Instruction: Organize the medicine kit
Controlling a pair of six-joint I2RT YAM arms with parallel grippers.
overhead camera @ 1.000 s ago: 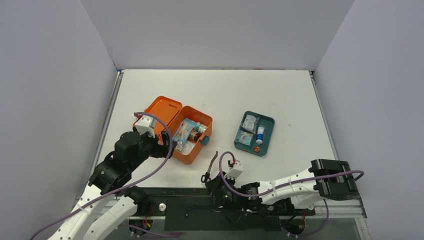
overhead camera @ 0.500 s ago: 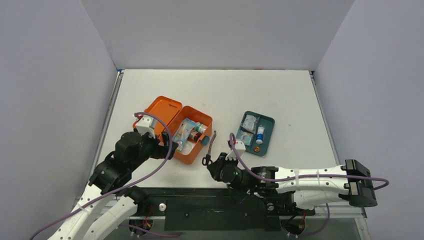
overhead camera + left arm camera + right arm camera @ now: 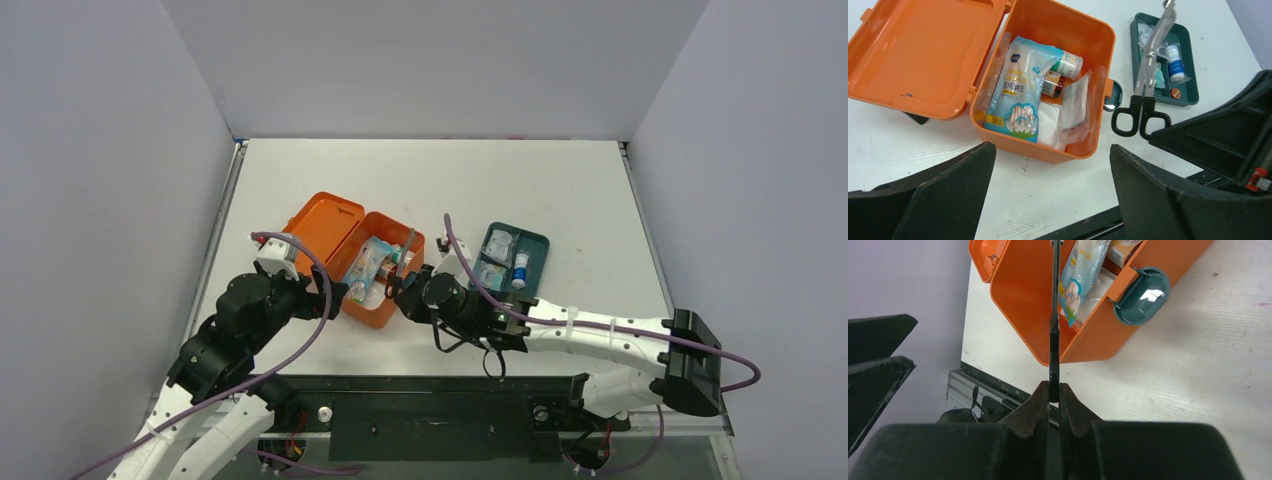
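Note:
The orange medicine kit (image 3: 365,312) lies open left of centre, its lid (image 3: 322,225) folded back to the left. Inside are a swab packet (image 3: 1020,85), small bottles and gauze packets. My right gripper (image 3: 405,295) is shut on black-handled scissors (image 3: 402,262), gripped at the handles. The blades point away from me, raised over the kit's right edge near its teal latch (image 3: 1143,295). In the right wrist view the scissors (image 3: 1054,315) show edge-on against the kit (image 3: 1023,305). My left gripper (image 3: 335,298) stands open and empty just in front of the kit (image 3: 1068,35).
A teal divided tray (image 3: 540,262) sits right of the kit, holding a small white bottle (image 3: 520,268), clear packets and a small red item. Purple walls close in the table on three sides. A black rail runs along the near edge.
My right arm has swung the scissors from the near table edge up and left to the kit's right edge. The left gripper has barely moved.

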